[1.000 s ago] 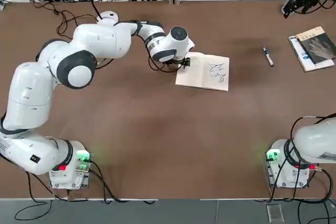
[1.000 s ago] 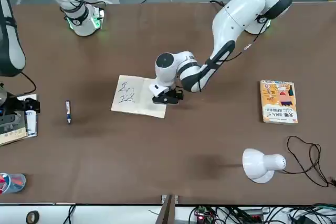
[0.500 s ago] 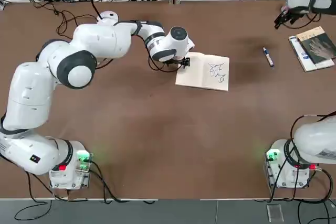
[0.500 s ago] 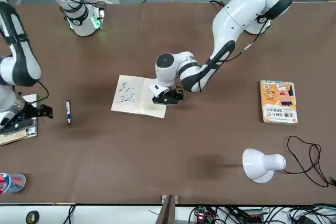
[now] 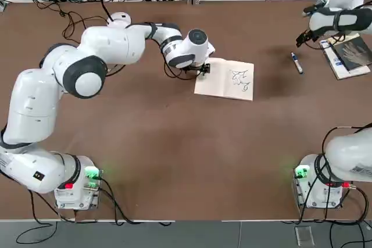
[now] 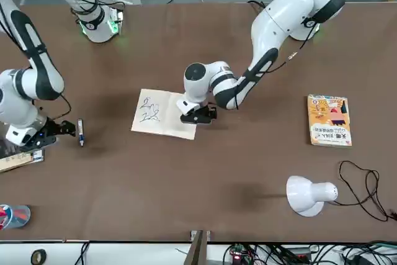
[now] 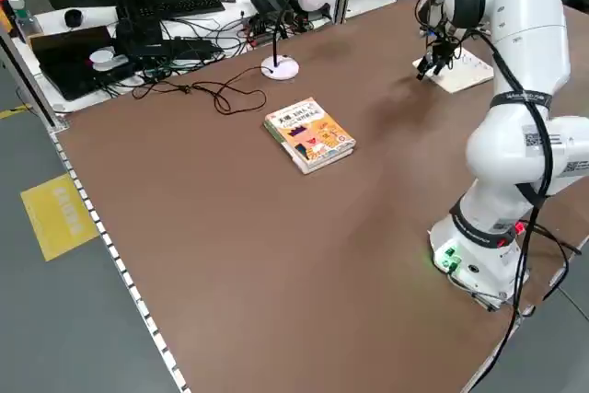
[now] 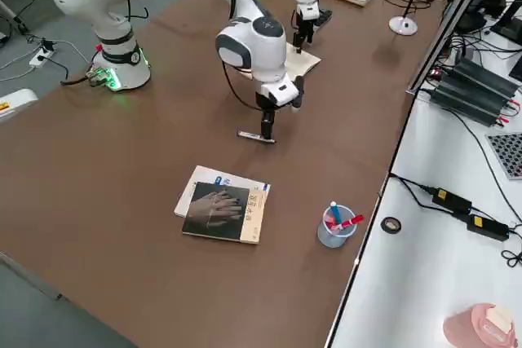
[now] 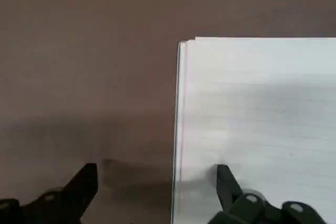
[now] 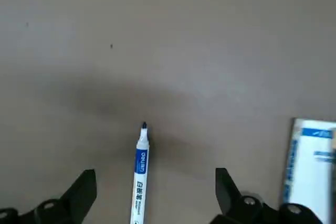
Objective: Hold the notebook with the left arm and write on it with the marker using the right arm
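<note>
Your left end effector [image 6: 198,115] is down on the bench at the notebook's [image 5: 226,79] edge, near the middle of the bench toward its far edge. Its fingers are spread: in the left wrist view one tip sits on the page and the other on bare bench beside it, so it pins the notebook rather than clamps it. The page already carries dark scribbles. That half of the job looks settled; leave that arm where it is.

The step in hand is fetching the marker [image 5: 297,63]. It lies flat on the bench, well apart from the notebook, toward the right edge and just short of the grey-covered book [image 5: 349,53] there. Your right end effector [image 6: 62,128] hangs just beside it, jaws released and empty. In the right wrist view the marker [image 10: 140,177] lies between the two fingers [image 10: 84,190], pointing away from them, so the line-up looks roughly right.

Next you need to come straight down, keep the barrel centred between the tips, and clench across its body, not the nib. It is slim and round, so it may roll if one finger touches first. Then lift and carry it over to the open page
</note>
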You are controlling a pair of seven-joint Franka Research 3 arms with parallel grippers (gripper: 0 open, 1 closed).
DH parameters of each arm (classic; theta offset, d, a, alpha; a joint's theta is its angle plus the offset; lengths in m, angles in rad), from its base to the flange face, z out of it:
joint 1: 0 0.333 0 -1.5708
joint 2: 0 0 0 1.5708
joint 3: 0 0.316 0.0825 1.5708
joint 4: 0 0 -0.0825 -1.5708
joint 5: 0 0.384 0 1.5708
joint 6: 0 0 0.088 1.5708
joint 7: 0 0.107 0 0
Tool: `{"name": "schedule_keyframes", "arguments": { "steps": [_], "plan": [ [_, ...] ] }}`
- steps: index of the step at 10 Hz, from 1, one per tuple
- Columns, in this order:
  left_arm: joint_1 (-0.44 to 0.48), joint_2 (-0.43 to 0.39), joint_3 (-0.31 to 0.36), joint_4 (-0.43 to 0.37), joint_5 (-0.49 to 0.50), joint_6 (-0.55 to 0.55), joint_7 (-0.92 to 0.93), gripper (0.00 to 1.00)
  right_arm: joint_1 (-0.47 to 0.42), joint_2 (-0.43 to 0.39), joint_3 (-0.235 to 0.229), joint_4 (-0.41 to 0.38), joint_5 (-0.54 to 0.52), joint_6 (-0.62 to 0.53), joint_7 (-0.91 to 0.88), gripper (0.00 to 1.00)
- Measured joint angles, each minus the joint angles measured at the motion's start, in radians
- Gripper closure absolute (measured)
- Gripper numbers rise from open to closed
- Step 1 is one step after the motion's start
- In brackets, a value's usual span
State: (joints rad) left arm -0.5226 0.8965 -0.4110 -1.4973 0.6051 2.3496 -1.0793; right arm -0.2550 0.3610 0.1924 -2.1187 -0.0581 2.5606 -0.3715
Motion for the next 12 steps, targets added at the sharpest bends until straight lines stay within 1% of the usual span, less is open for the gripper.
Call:
{"name": "schedule_keyframes", "arguments": {
  "steps": [3, 7, 9, 12],
  "plan": [
    [0.000, 0.000, 0.000, 0.000, 0.000, 0.000, 0.005, 0.00, 0.000, 0.000, 0.001, -0.080, 0.000, 0.096, -0.035, 0.00],
    [0.000, 0.000, 0.002, 0.001, 0.000, 0.000, 0.009, 0.00, -0.024, 0.000, 0.001, -0.151, 0.000, 0.176, -0.082, 0.00],
    [0.000, 0.000, 0.003, 0.001, 0.000, 0.000, 0.010, 0.00, -0.038, 0.003, 0.001, -0.172, 0.000, 0.201, -0.107, 0.00],
    [0.000, 0.000, 0.004, 0.001, 0.000, 0.000, 0.013, 0.00, -0.040, 0.020, 0.006, -0.181, 0.017, 0.221, -0.106, 0.00]
  ]
}}
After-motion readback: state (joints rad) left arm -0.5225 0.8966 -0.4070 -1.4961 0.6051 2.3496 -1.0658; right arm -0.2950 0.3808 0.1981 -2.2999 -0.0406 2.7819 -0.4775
